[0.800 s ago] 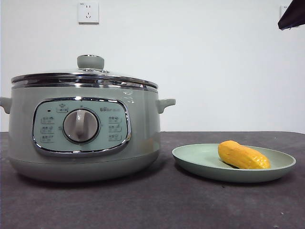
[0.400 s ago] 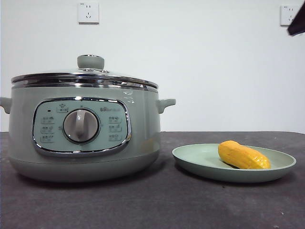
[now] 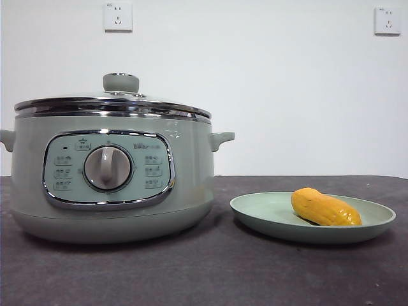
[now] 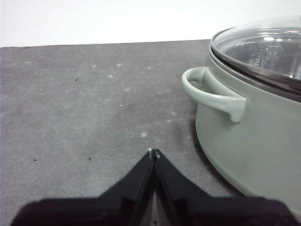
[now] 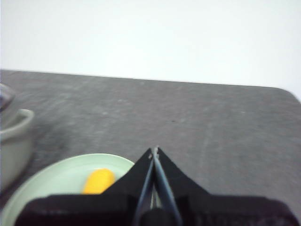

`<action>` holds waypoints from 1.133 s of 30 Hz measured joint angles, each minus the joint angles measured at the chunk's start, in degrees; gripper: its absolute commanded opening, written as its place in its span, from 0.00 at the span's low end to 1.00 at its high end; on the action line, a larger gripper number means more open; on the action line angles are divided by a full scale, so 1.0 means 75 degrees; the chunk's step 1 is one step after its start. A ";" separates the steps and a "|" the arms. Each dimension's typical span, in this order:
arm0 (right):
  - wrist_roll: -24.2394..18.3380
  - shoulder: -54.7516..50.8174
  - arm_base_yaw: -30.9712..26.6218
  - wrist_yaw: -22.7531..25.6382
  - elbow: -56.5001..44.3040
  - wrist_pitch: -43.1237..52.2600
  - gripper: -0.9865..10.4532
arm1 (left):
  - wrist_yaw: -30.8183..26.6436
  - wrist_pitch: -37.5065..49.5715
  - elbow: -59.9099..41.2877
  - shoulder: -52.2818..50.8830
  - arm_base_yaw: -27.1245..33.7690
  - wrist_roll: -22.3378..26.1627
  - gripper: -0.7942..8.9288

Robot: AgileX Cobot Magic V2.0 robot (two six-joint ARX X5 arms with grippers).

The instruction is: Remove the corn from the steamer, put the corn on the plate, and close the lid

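The sage-green steamer stands at the left of the front view with the glass lid shut on it. The yellow corn lies on the pale green plate to its right. My left gripper is shut and empty, low over the table beside the steamer's side handle. My right gripper is shut and empty, above the plate where the corn shows. Neither arm shows in the front view.
The dark grey table runs across the front. Two wall sockets, one at the left and one at the right, sit on the white wall behind.
The black arm tip at the top right corner of the front view has withdrawn out of view. The steamer, lid, plate and corn have not moved.
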 measured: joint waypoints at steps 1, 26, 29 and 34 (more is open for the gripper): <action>0.0023 -0.0262 -0.0181 -0.0012 -0.0239 0.0020 0.09 | 0.0000 0.0000 0.0000 0.0000 0.0000 0.0000 0.08; 0.1081 -0.1495 -0.0807 -0.0032 -0.1594 -0.0752 0.09 | 0.0000 0.0000 0.0000 0.0000 0.0000 0.0000 0.08; 0.1099 -0.1495 -0.0807 -0.0032 -0.1597 -0.0752 0.09 | 0.0000 0.0000 0.0000 0.0000 0.0000 0.0000 0.08; 0.1102 -0.1495 -0.0807 -0.0032 -0.1597 -0.0752 0.09 | 0.0000 0.0000 0.0000 0.0000 0.0000 0.0003 0.08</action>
